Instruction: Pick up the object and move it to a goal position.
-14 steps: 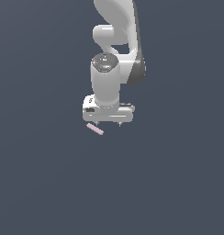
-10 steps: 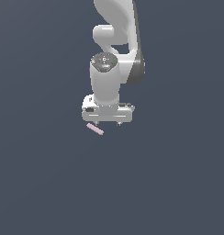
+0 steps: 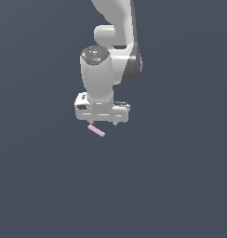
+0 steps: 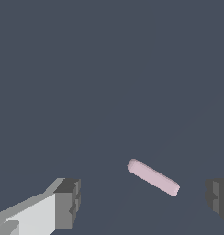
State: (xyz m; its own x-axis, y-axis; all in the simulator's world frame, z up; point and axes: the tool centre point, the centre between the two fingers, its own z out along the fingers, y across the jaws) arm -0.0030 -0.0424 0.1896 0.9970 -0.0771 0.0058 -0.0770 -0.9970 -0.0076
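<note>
Dark grey flat floor holds the small, thin, pale pink rod [image 4: 153, 176], which lies between the spread-apart fingers [image 4: 68, 203] of the white robot gripper [image 3: 102, 122] and looks light, hard and smooth, so pinching its middle seems best.
</note>
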